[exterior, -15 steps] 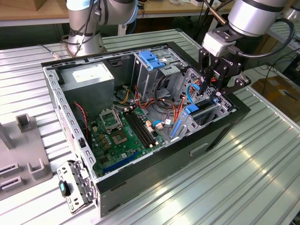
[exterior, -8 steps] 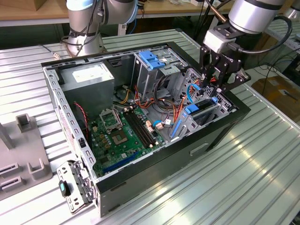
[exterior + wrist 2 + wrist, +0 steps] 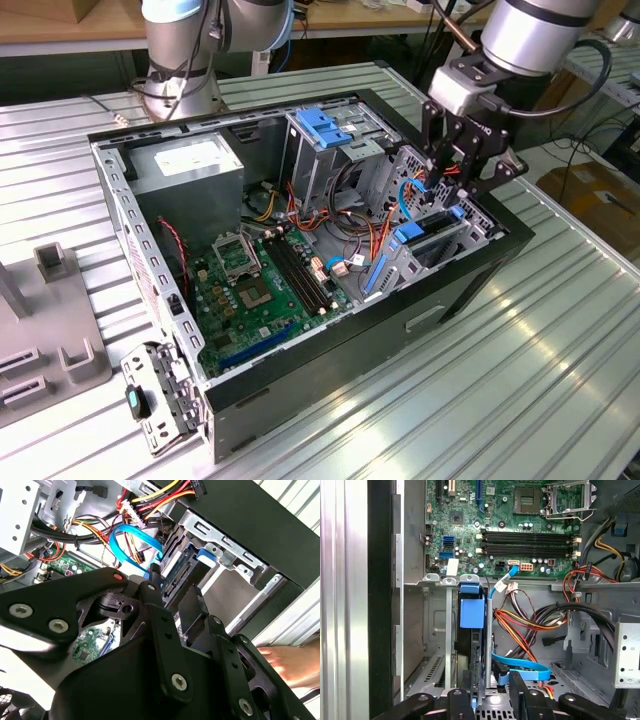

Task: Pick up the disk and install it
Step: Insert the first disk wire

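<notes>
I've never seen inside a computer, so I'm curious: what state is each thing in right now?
Computer case, lying on its side, open.
Disk, standing on edge in the drive bay.
Memory slots, empty.
Gripper, close over the disk.

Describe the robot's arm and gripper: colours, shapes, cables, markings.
The silver-grey cylindrical arm carries a looping black cable and a pale grey box at the wrist. The black gripper is built of angular links fastened with silver screw heads.

The disk (image 3: 432, 243) stands in the case (image 3: 350, 340) (exterior view's right end), gripper (image 3: 452, 185) just above.
</notes>
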You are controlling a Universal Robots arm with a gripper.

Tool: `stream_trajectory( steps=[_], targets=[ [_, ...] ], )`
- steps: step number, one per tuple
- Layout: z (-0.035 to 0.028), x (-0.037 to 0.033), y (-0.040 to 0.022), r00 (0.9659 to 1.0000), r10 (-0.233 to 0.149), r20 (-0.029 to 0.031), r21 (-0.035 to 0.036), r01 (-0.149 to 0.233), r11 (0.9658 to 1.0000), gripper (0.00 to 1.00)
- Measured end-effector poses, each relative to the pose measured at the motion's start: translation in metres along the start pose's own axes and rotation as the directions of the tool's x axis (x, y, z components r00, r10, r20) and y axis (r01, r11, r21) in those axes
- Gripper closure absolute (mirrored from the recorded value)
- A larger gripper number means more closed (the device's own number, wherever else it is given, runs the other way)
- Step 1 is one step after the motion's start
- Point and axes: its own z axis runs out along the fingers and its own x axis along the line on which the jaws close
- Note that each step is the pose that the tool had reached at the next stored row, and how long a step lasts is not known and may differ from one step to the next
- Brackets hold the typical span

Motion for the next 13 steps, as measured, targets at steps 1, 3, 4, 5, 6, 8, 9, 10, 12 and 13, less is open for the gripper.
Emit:
stream_trajectory(
  steps=[1, 3, 4, 5, 6, 8, 9, 10, 12, 13],
  targets=[
    [0.0003, 0.0000, 0.0004, 1.0000, 0.000, -0.0004, -0.0004, 0.000, 1.0000, 0.57],
    [0.0009, -0.0001, 0.0019, 1.0000, 0.000, -0.0025, -0.0012, 0.000, 1.0000, 0.57],
    [0.0010, -0.0002, 0.0023, 1.0000, -0.001, -0.0028, -0.0015, 0.001, 1.0000, 0.57],
    [0.0011, -0.0002, 0.0023, 1.0000, -0.001, -0.0028, -0.0015, 0.001, 1.0000, 0.57],
    [0.0012, -0.0002, 0.0024, 1.0000, 0.000, -0.0027, -0.0014, 0.000, 1.0000, 0.57],
    [0.0012, -0.0002, 0.0024, 1.0000, 0.000, -0.0027, -0.0015, 0.000, 1.0000, 0.57],
    [0.0012, -0.0002, 0.0024, 1.0000, 0.000, -0.0028, -0.0015, 0.000, 1.0000, 0.57],
    [0.0012, -0.0002, 0.0024, 1.0000, 0.000, -0.0027, -0.0015, 0.000, 1.0000, 0.57],
    [0.0012, -0.0002, 0.0024, 1.0000, 0.000, -0.0027, -0.0015, 0.000, 1.0000, 0.57],
    [0.0012, -0.0002, 0.0024, 1.0000, 0.000, -0.0027, -0.0015, 0.000, 1.0000, 0.65]
  ],
)
